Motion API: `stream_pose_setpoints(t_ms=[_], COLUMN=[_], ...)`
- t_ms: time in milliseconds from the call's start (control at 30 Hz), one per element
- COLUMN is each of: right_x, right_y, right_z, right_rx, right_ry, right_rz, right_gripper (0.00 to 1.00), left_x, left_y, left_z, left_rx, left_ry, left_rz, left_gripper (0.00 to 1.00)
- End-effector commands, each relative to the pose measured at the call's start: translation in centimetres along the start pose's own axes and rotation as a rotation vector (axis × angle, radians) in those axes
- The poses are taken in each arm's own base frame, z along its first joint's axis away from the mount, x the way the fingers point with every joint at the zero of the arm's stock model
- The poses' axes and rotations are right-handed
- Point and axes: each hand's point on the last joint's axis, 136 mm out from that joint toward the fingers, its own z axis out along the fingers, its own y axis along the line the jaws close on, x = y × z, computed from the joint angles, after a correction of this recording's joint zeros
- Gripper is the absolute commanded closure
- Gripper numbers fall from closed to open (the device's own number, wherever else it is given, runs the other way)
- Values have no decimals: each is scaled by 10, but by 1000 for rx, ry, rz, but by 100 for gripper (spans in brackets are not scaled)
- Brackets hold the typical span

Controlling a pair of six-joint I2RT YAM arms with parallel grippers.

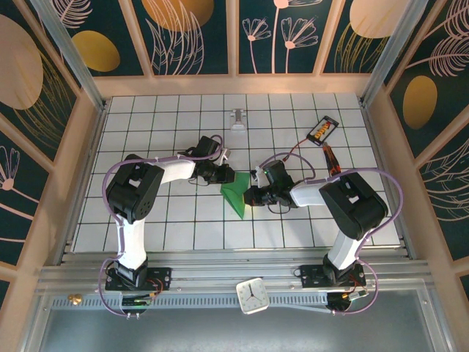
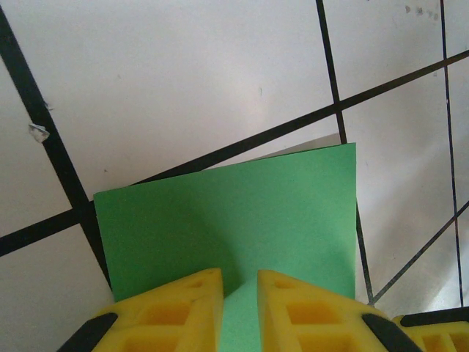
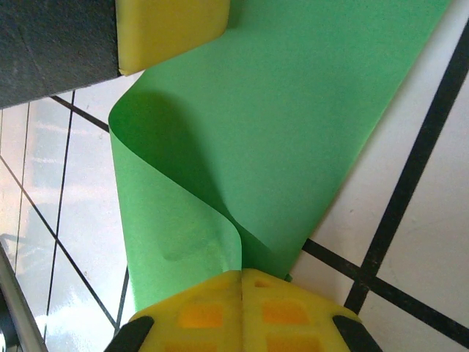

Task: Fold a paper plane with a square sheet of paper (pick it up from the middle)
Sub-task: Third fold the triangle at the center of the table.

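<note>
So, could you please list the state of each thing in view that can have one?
Paper: partly folded, curled over, held at one edge, not yet a plane.
Left gripper: nearly shut on the paper's edge.
Right gripper: shut on the paper's opposite edge.
Screwdriver: lying flat on the table, untouched.
Clock: lying face up on the front rail.

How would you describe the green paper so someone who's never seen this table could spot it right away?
Start at the white gridded table and look to its middle, where the two black-and-white arms meet. Between the left claw and the right claw sits the green paper, partly folded and curling, pinched by yellow fingers at one end. It is the only green thing there, unlike the small orange-and-black device further back.
</note>
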Motion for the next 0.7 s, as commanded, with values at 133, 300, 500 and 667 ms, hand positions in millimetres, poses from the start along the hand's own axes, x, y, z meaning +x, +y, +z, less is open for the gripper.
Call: stream_pose_setpoints(t_ms=[133, 300, 500, 667], right_x=[10, 19, 34, 44], right_y=[-10, -21, -36, -43], right_z=[7, 8, 8, 7], right_rx=[55, 105, 176, 200], right_ry=[43, 74, 117, 135], right_rz=[12, 30, 47, 61], right_gripper=[100, 100, 100, 100], left_x=[13, 7, -11, -29], left_y=[16, 12, -2, -18], left_z=[5, 2, -7, -20], left_rx=[-67, -62, -42, -17], left_ry=[46, 34, -6, -55], left_rz=[-22, -18, -7, 4], left_gripper=[78, 76, 70, 64])
